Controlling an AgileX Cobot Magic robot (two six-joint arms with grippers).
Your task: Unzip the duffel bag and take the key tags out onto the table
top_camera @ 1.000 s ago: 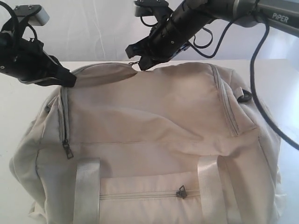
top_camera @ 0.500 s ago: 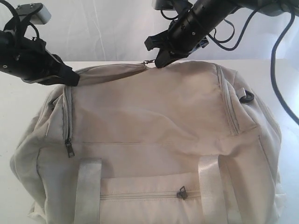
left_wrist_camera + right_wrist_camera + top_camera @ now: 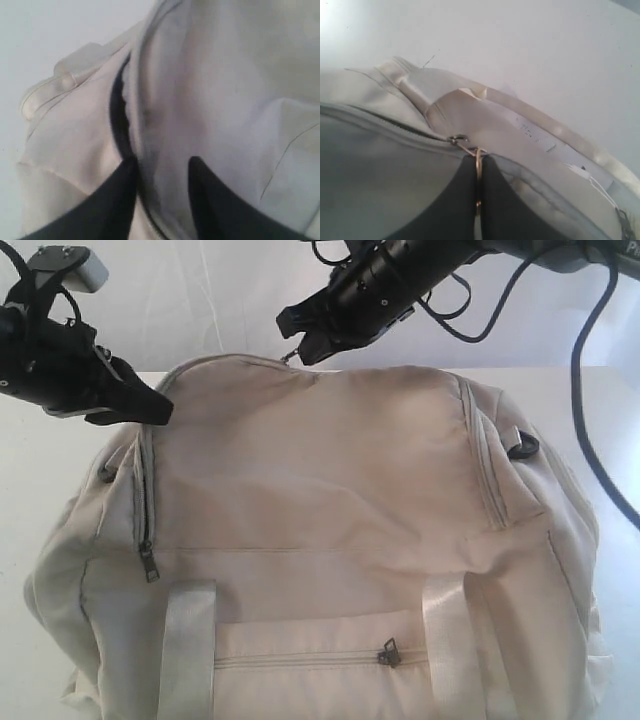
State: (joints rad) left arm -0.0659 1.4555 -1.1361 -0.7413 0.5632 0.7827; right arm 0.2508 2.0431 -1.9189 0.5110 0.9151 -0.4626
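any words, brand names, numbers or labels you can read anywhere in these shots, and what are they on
No text can be read in any view.
White label sewn on the duffel bag, seen in the right wrist view: tiny dark print, too small and blurred to read.

Matt cloth bag, metal zip pull.

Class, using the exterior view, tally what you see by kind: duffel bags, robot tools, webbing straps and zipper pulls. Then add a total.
duffel bag: 1
tools: 2
webbing straps: 2
zipper pulls: 3
total: 8
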